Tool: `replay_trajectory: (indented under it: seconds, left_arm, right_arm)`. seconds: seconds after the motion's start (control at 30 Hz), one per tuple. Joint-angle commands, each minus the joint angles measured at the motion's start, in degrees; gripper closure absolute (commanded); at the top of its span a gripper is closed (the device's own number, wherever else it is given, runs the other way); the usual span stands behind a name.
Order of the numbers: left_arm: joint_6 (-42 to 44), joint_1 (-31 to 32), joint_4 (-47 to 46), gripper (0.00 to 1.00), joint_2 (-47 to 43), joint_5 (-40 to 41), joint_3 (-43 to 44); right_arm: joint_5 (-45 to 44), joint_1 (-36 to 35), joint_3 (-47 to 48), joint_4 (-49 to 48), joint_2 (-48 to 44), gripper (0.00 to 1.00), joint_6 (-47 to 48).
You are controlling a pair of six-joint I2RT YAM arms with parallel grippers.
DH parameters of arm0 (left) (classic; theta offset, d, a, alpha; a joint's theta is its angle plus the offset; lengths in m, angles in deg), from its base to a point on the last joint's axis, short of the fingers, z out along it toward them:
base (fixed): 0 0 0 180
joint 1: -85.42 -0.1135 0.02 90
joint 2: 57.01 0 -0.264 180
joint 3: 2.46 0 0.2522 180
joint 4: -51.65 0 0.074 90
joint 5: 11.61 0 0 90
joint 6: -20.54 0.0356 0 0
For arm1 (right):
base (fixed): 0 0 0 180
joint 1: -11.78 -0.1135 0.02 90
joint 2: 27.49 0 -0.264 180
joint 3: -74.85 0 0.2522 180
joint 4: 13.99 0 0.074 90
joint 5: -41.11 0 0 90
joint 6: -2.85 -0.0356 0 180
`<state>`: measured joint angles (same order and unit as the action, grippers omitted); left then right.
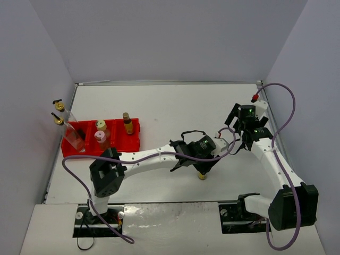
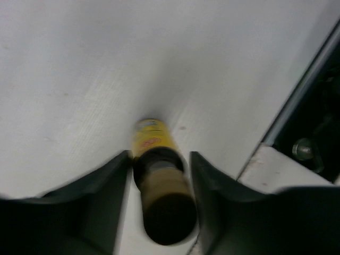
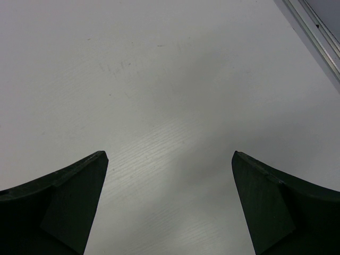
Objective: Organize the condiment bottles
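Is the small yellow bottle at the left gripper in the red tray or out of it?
Out. The yellow bottle is on the white table, between the left gripper's fingers, well to the right of the red tray.

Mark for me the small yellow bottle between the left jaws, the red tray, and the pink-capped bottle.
small yellow bottle (image 2: 161,183): left wrist view, on its brown cap.
red tray (image 1: 134,142): top external view, on its right end.
pink-capped bottle (image 1: 100,136): top external view, on the pink cap.
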<state>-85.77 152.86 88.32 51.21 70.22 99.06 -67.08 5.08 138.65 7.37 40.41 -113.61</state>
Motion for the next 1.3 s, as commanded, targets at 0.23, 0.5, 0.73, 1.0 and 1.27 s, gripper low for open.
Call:
replay_trajectory:
  seconds: [0.23,0.5,0.73,1.0,1.27]
  left_arm:
    - [-1.81,0.41,2.17,1.00,-3.66,11.69,4.31]
    - [-6.10,-2.80,7.41,1.00,-14.38,29.13,2.25]
    - [-12.20,-14.05,12.52,1.00,-26.49,36.17,-3.55]
    - [-12.38,-33.00,12.60,1.00,-35.70,31.52,-13.30]
    - [-12.35,-42.61,8.53,1.00,-36.97,26.76,-20.50]
  right_arm:
    - [-1.75,0.55,1.55,-1.62,-1.45,0.00,0.53]
    - [-1.26,0.64,1.64,-1.53,-0.78,0.00,0.53]
    - [-0.73,0.64,1.81,-1.59,-0.52,0.00,0.56]
    - [0.13,0.64,1.77,-1.79,-0.22,0.00,0.49]
    - [0.52,0.64,1.34,-2.18,-0.44,0.00,0.40]
